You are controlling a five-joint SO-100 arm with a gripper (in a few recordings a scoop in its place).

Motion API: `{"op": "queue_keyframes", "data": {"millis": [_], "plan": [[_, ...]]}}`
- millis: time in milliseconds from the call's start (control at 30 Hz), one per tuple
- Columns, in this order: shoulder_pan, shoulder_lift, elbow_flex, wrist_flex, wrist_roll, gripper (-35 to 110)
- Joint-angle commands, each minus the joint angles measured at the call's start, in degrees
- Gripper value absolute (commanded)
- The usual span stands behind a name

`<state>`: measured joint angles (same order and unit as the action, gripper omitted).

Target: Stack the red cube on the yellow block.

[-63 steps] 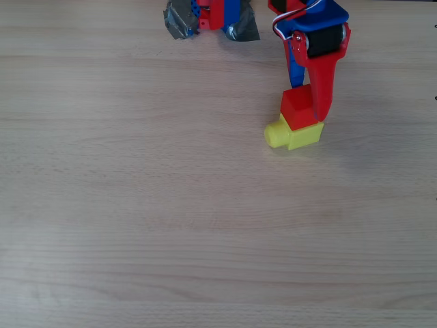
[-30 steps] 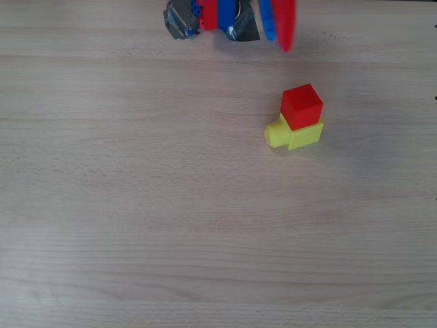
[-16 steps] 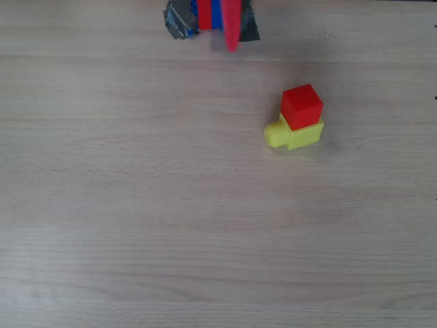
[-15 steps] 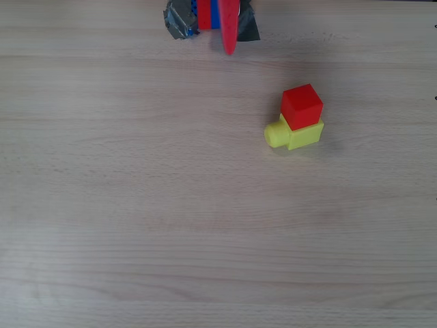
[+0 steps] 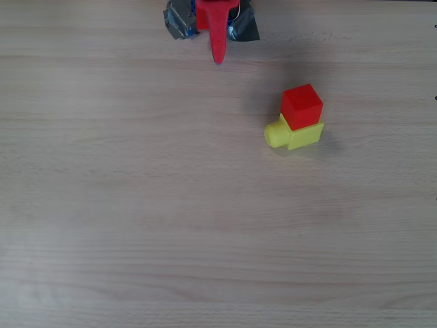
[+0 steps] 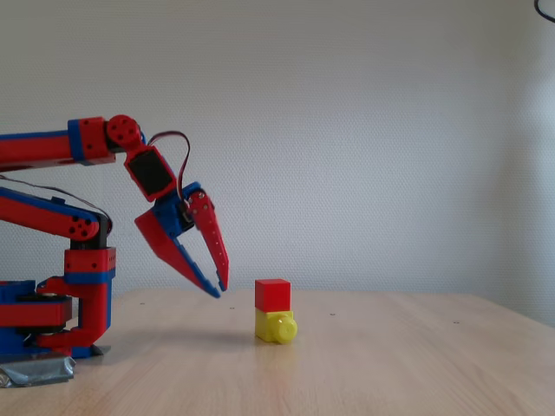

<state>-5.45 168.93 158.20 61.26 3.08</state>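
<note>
Two fingers of the gripper [image 6: 217,290] are shut together at the tips in the fixed view, with nothing between them; the red finger and the blue-edged lower finger both slant down toward the desk [image 6: 390,364] but hang above it, not touching. In the overhead view the gripper [image 5: 218,58] appears as a red tapered tip pointing away from the arm's base at the top edge of the frame. Arm [image 6: 87,182] is folded, red links with blue joints, upper link level, wrist angled down. Base [image 6: 52,321] sits at the left of the fixed view, with grey tape [image 6: 35,371] at its foot; in the overhead view grey tape patches [image 5: 179,20] flank the base. Red cube [image 6: 272,295] rests on top of the yellow block [image 6: 276,327], touching it, upright, near the gripper tips but clear of them. From overhead the red cube [image 5: 302,106] covers most of the yellow block [image 5: 293,134], whose round stub juts to the left of the picture. Desk surface is pale wood grain. Plain light wall [image 6: 364,130] stands behind.
</note>
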Motion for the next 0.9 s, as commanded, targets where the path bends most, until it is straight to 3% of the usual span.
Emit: {"op": "queue_keyframes", "data": {"millis": [0,567,867], "plan": [[-0.4,3.8,0.9,-0.3,0.8,0],[0.5,20.3,12.7,2.8,4.0,0],[-0.5,20.6,13.5,3.5,5.3,0]]}}
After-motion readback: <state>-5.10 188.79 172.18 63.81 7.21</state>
